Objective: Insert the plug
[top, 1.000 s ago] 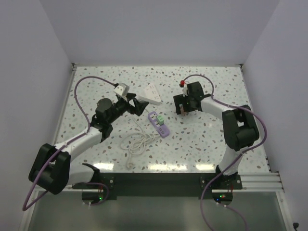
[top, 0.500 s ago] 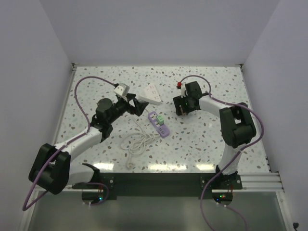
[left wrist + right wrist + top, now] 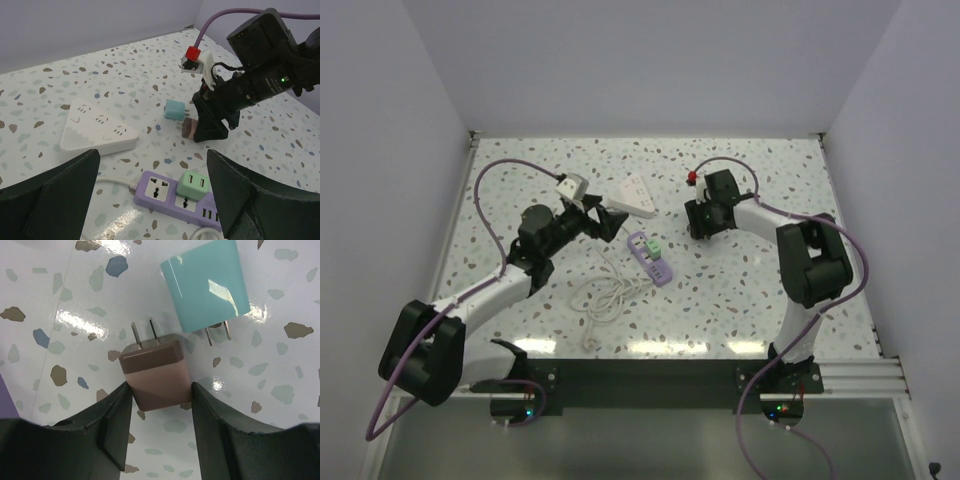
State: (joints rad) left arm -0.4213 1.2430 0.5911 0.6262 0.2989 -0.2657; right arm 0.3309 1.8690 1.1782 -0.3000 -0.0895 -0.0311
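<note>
Right end effector (image 3: 161,389) pinches the brown plug (image 3: 156,372) by its flat sides. Probably light, hard, slick plastic, so grip square, clear of the prongs (image 3: 142,335). Left end effector (image 3: 152,155) is spread wide.

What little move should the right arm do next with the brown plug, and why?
Probably lift the brown plug straight up a little. The right jaws look pressed against both its sides, yet it lies flat on the table, close beside the teal plug. Lifting would free it to travel to the purple power strip.
</note>
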